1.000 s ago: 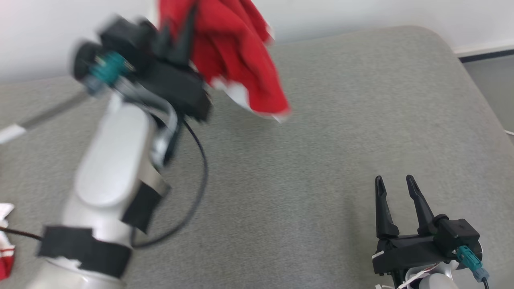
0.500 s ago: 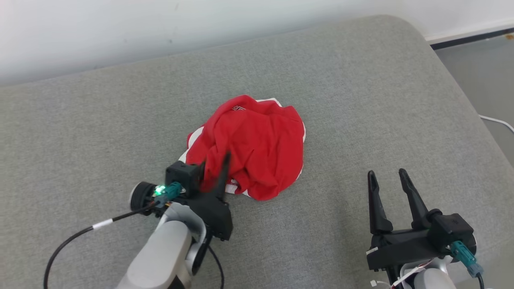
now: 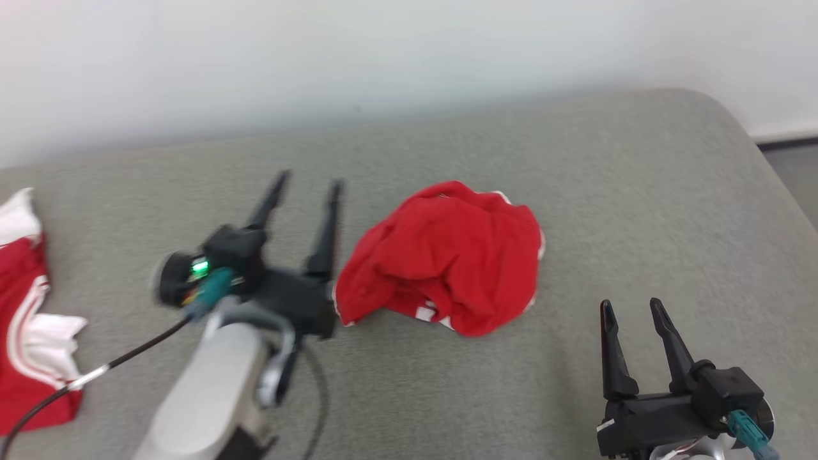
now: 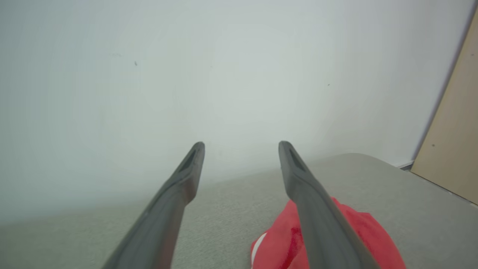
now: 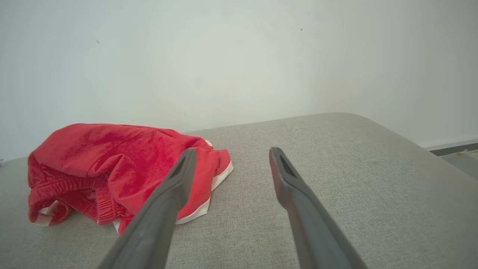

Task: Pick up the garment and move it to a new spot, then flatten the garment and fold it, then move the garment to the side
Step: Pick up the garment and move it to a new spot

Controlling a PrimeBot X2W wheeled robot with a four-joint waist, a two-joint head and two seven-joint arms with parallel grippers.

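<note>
My left gripper [image 3: 308,180] is spread wide and holds nothing. The red garment [image 3: 447,255] lies crumpled on the grey table top, just beside this gripper on its right. The nearer finger does not touch the cloth. My right gripper [image 3: 629,304] is also spread and empty, near the garment but apart from it. A second red-and-white garment [image 3: 25,306] lies at far left.

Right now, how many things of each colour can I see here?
Red-and-white fabric garments: 2, crumpled garment, second garment at the left edge
Black two-fingered grippers, jaws open: 2, left gripper, right gripper
Grey table top: 1
Total: 5
</note>
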